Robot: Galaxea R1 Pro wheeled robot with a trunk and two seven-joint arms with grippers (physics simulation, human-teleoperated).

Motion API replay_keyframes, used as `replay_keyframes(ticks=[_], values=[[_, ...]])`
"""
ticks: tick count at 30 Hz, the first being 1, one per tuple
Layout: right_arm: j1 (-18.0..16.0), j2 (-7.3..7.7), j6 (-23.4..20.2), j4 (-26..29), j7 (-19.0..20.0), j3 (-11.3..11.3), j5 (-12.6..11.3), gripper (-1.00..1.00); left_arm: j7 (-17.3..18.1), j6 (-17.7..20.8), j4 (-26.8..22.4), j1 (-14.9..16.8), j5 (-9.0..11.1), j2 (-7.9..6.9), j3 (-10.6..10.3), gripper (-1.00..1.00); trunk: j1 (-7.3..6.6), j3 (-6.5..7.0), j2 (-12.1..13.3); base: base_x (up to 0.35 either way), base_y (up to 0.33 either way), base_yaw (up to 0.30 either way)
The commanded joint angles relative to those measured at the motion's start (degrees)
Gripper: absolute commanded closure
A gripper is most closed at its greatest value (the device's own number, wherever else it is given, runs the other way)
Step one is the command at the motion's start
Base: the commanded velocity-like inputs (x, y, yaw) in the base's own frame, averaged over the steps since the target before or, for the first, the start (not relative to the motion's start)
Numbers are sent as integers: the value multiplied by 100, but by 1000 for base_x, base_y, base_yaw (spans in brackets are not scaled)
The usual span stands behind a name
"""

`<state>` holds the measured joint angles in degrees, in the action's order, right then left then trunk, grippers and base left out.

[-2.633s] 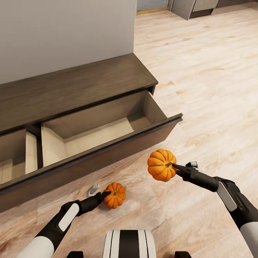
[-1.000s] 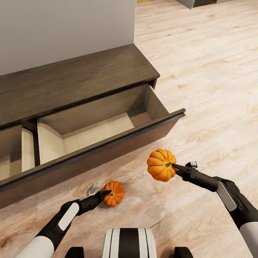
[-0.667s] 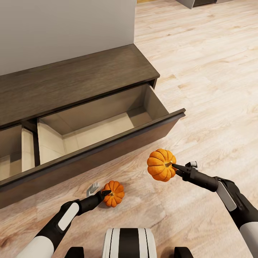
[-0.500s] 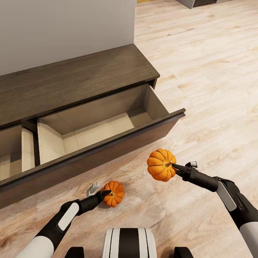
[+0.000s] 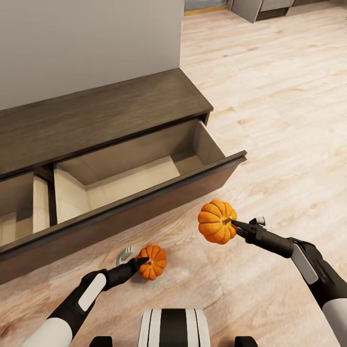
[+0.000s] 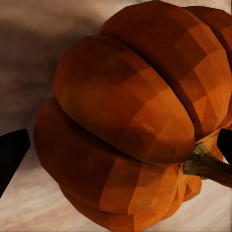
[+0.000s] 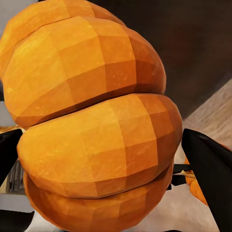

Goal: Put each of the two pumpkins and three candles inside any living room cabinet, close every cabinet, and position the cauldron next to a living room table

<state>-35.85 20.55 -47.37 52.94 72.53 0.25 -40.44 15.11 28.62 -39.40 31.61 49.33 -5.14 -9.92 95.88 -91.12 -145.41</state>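
Note:
In the head view, my right gripper [image 5: 237, 225] is shut on a bright-orange pumpkin [image 5: 217, 221], held in the air in front of the cabinet [image 5: 106, 111]. The left gripper [image 5: 140, 260] is shut on a smaller-looking pumpkin [image 5: 153, 262], low over the floor. Up close, the left wrist view shows that pumpkin [image 6: 125, 130] between two black fingertips, and the right wrist view shows the other pumpkin [image 7: 96, 125] the same way. The cabinet's right drawer [image 5: 159, 195] stands pulled out with a bare light-wood inside. A second drawer [image 5: 19, 217] to its left is open too.
A pale wall [image 5: 86, 38] rises behind the cabinet. Light wooden floor [image 5: 279, 120] stretches to the right and far back, where a grey kitchen unit [image 5: 260, 7] stands. My own base [image 5: 173, 327] shows at the bottom edge.
The whole picture has shifted a little, so the camera moved; the cabinet sits slightly lower in view. Both grippers still hold their pumpkins in the same pose.

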Motion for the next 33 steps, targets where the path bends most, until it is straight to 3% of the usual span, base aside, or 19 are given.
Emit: replay_keyframes(ticks=[1, 7, 12, 21, 33], values=[[-1, 2, -36, -3, -2, 2, -19, 100, -8, 12, -3, 2, 15, -7, -18, 100, -3, 20, 0, 0, 0, 0], [-1, 2, -37, -18, -2, 2, -24, 100, -8, 34, 4, 3, 12, 0, -40, 100, -19, 153, 8, 0, 0, 0], [-1, 2, -36, -21, -2, 5, -25, 100, -27, 103, 10, 3, -88, 22, -225, 100, -31, 263, 15, 0, 0, 0], [-1, 2, -43, -22, -2, 1, -25, 100, -6, 113, -54, 3, -116, 34, -289, 100, -31, 263, 15, -29, 0, 0], [-1, 2, -44, -21, -2, 1, -25, 100, -8, 109, -68, 3, -116, 30, -291, 100, -31, 263, 15, -319, 0, 0]])
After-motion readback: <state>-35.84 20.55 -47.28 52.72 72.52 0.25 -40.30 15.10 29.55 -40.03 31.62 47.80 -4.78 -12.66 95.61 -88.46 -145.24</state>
